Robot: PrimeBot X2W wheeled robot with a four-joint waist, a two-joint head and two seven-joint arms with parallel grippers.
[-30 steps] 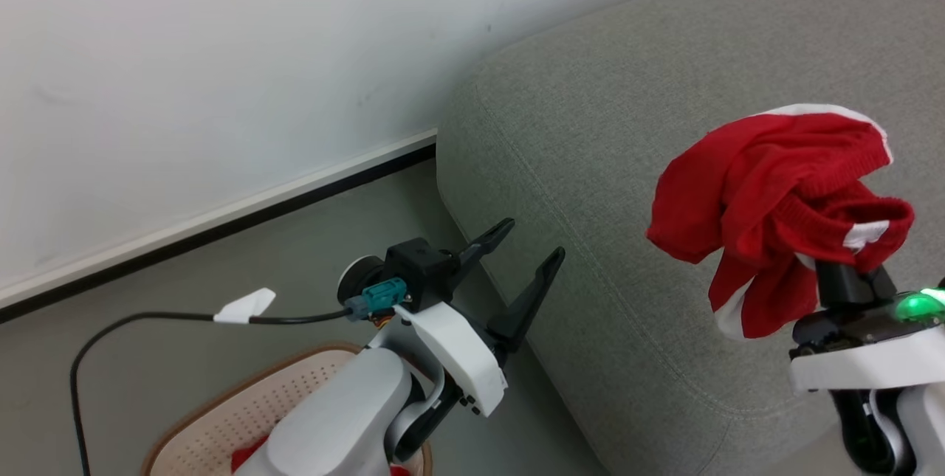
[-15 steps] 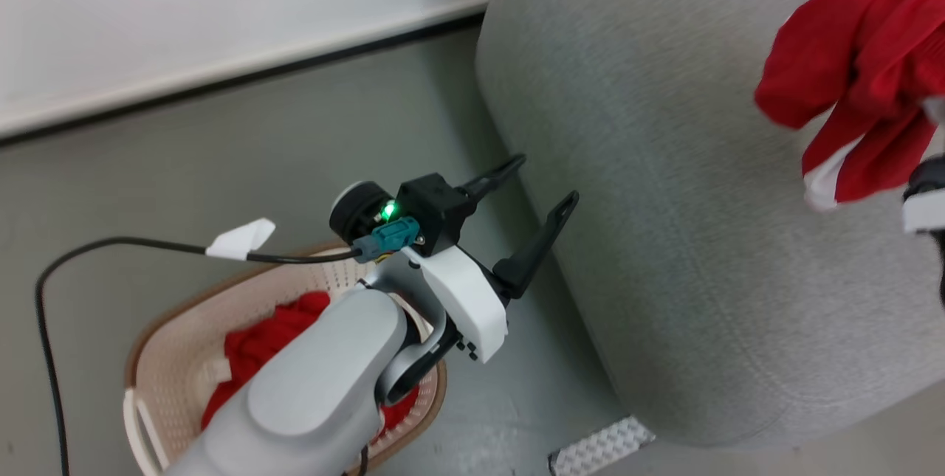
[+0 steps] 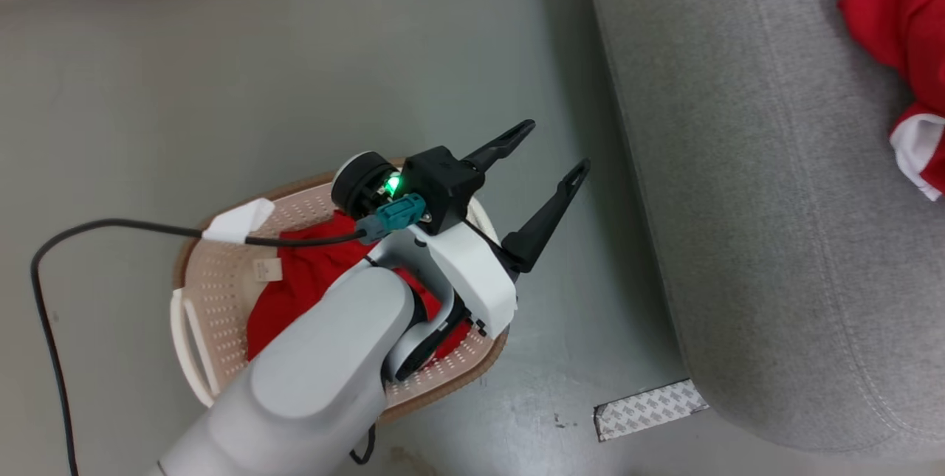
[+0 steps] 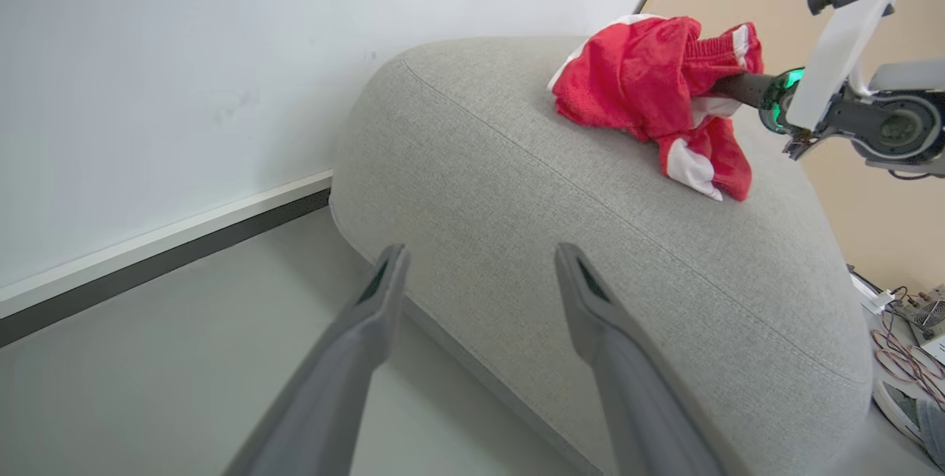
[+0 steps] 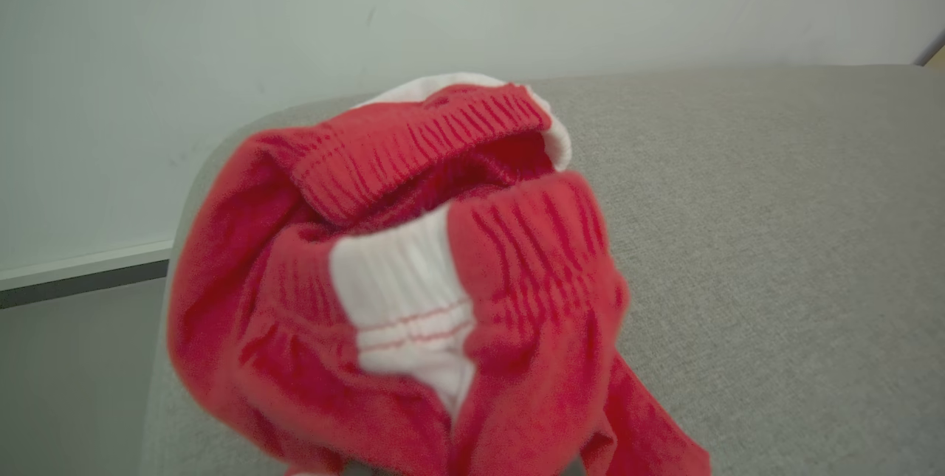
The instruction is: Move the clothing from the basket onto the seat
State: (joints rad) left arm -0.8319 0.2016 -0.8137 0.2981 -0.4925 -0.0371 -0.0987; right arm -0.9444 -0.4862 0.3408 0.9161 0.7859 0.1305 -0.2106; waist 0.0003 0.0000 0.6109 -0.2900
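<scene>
Two red pieces are showing rn. One red garment [image 4: 642,85] is hanging bunched off my right gripper [image 4: 727,85] over the seat [image 3: 753,203]. The jaws are starting to ease open on it, tips buried in cloth. The lowest fold w/ white trim is either brushing the cushion or sitting just above it, can't tell which. The right wrist cam is getting ribbed red waistband and a white panel right up close, w/ grey upholstery behind.

The other red garment [image 3: 295,284] is lying crumpled inside the basket [image 3: 214,291], a small pale tag poking out at its upper left edge. The basket is sitting on the floor [image 3: 295,55], apart from the seat's rounded corner.

My left gripper [image 3: 555,144] is hovering past the basket's far rim w/ fingers spread wide and nothing btwn them, pointing toward the seat's side. My left forearm [image 3: 317,380] is covering a good part of the basket. A black cable [image 3: 111,225] w/ a white tag is trailing from the left wrist out across the floor. A strip of patterned tape [image 3: 646,409] is lying on the floor just beside the seat's near corner.
</scene>
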